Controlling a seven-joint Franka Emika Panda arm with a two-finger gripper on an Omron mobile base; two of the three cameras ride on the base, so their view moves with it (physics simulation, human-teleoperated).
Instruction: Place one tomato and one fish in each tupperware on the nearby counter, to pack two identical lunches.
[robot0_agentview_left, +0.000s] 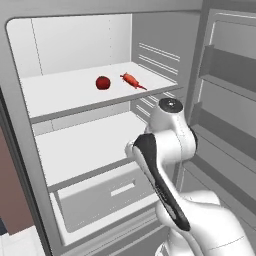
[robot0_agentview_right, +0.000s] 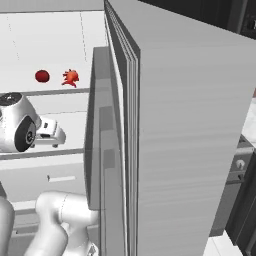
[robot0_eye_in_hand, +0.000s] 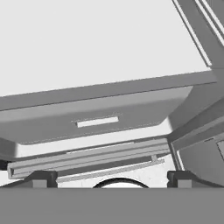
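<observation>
Nearest, at the foot of the open fridge (robot0_agentview_left: 20, 100): a closed drawer (robot0_agentview_left: 107, 192) with a slot handle, contents hidden behind its pale front. Seen also from the hand view as a wide grey drawer front (robot0_eye_in_hand: 94, 122) under the edge of a bare shelf.

Above the drawer, a middle shelf (robot0_agentview_left: 80, 145), bare where it can be seen, partly covered by the white arm.

Hand (robot0_eye_in_hand: 111, 178) spread wide, released, holding nothing and touching nothing; two dark fingertips (robot0_eye_in_hand: 41, 178) well apart at the bottom of the hand view, pointed at the drawer front. Hidden behind the arm's own links in the left base view; from the right base view, the wrist and hand reaching in over the middle shelf, fingers not cut off by the door (robot0_agentview_right: 175, 125).

Farther up and back, on the upper shelf (robot0_agentview_left: 60, 92) of the fridge: one tomato (robot0_agentview_left: 102, 83), a glossy red ball, and just right of it the orange-red fish (robot0_agentview_left: 132, 80), lying apart from the tomato, not touching. Both small; fins hard to make out.

Farthest right, door racks (robot0_agentview_left: 232, 70), contents not discernible.
</observation>
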